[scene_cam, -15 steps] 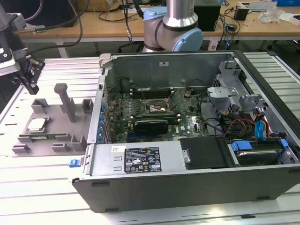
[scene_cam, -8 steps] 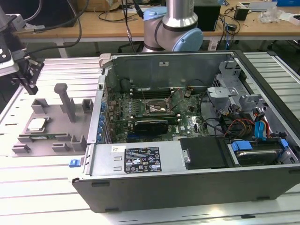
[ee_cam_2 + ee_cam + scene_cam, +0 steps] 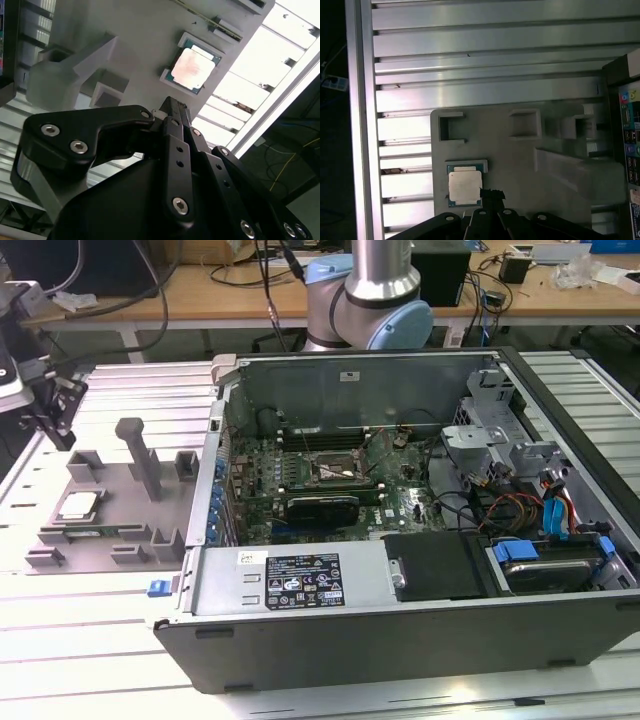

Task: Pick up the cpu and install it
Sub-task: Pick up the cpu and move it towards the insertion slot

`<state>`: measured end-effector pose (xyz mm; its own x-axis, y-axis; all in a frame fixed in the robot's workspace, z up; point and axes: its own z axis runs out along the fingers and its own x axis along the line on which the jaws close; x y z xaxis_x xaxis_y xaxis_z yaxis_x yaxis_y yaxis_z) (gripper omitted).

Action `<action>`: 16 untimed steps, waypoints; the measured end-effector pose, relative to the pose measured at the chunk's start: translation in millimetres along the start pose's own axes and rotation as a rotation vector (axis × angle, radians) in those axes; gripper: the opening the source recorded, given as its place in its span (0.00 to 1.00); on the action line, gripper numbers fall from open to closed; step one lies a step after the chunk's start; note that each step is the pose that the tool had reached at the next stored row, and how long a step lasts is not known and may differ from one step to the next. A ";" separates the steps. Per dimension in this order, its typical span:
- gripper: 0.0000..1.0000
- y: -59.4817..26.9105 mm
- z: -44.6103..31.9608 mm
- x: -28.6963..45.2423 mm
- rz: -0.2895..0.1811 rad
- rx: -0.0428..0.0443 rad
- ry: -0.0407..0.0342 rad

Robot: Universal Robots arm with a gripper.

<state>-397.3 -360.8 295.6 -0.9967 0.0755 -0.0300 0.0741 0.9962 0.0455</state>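
Observation:
The cpu (image 3: 78,505) is a small square chip with a silvery top, lying flat in a pocket of the grey holder tray (image 3: 110,495) at the exterior view's left. Both wrist views show the cpu (image 3: 194,69) (image 3: 465,187) seated in its raised frame. My gripper (image 3: 58,410) hangs above the tray's far left end, apart from the chip. Its black fingers (image 3: 172,112) are shut together with nothing between them, and the gripper tip (image 3: 492,194) sits just beside the chip's edge in the first wrist view.
An open computer case (image 3: 400,590) lies to the exterior view's right of the tray, with the metal-framed socket (image 3: 335,472) mid-board and a long black card (image 3: 322,508) in front of it. Upright grey posts (image 3: 135,455) stand on the tray. Slatted aluminium table (image 3: 90,630) all round.

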 end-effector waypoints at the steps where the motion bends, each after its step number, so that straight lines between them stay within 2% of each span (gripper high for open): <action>1: 0.11 -0.9 1.5 0.9 0.000 0.0000 0.0000; 9: 0.11 -7.3 17.7 6.6 0.000 0.0000 0.0000; 12: 0.11 -9.2 28.6 11.3 0.000 0.0001 0.0001; 16: 0.11 -10.5 37.9 15.5 0.000 -0.0001 -0.0002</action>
<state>-412.3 -368.5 256.8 -0.9967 0.0751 -0.0301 0.0737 0.9962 0.0457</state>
